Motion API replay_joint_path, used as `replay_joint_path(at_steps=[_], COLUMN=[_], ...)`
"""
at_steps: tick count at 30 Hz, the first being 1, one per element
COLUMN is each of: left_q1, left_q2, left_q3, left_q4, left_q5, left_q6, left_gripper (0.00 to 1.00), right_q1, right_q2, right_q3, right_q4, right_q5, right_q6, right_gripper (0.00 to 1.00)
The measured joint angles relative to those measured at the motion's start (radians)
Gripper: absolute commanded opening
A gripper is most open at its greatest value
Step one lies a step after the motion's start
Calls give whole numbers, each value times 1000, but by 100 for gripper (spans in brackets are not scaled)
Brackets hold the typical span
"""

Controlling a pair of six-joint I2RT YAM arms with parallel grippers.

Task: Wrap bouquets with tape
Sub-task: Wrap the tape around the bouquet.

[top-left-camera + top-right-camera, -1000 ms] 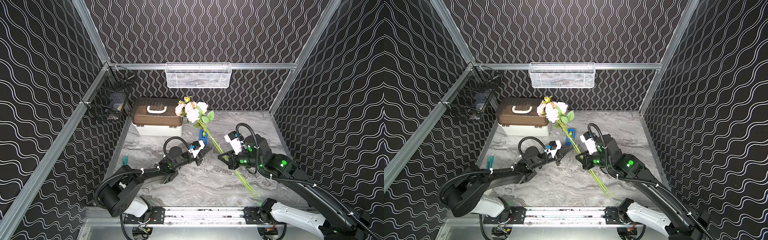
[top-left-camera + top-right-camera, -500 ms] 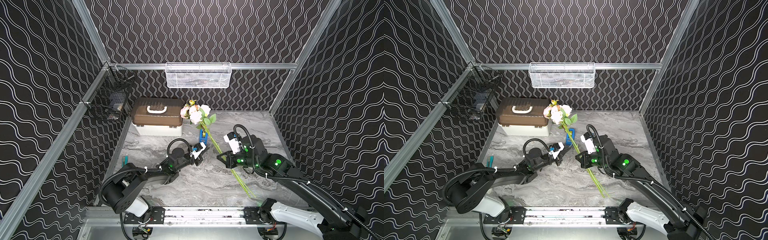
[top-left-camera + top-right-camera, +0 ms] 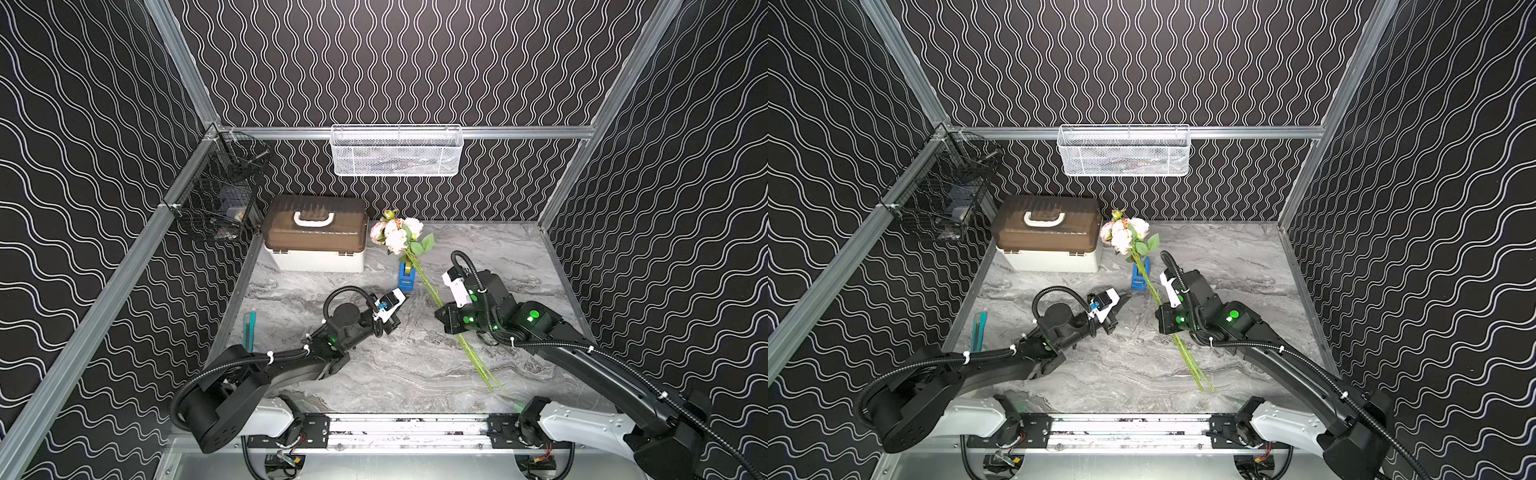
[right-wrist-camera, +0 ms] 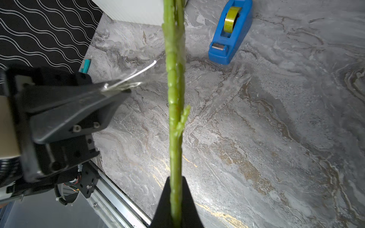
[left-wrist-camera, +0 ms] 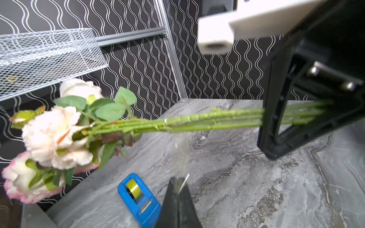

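Observation:
The bouquet [image 3: 397,235] of pale pink and cream flowers hangs tilted above the table, its long green stems [image 4: 174,79] clamped in my shut right gripper [image 4: 175,179], which both top views show at mid-table [image 3: 442,309] [image 3: 1160,309]. The tape dispenser [image 3: 407,276], bright blue with a yellowish roll, stands on the table under the stems [image 5: 139,199]. My left gripper [image 5: 177,180] is shut on a strip of clear tape [image 5: 180,154] that runs up to the stems [image 5: 197,120]. It sits just left of the stems [image 3: 405,296].
A brown-lidded white toolbox [image 3: 316,237] stands at the back left. A white mesh basket [image 3: 397,151] hangs on the back wall and a black wire basket [image 3: 220,199] on the left wall. A teal utility knife [image 3: 249,328] lies by the left wall.
My right gripper has come down a little with the bouquet, and the flower heads have dropped lower and rightward. The left gripper stays near the stems, still shut on the tape strip.

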Motion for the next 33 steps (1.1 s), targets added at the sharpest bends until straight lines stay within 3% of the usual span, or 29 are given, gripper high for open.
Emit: replay_joint_path(at_steps=[8,27,29,33], left_q1=[-18,-53,-59,-65], left_q2=[-18,187,195,198], left_q3=[62,296,328,368], left_q4=[-77,-202,-251,-305], left_q5=[8,56,61,38], left_q6=[11,103,122,130], left_gripper=[0,0,22,36], right_q1=[6,105,106,109], right_q2=[33,-81,-96,-108], right_q3=[-39,-138,-148,-148], right_q4=[52,93,92,74], right_q5=[-24,96,114,132], right_q6=[-18,-20,-22,-26], right_gripper=[0,0,0,0])
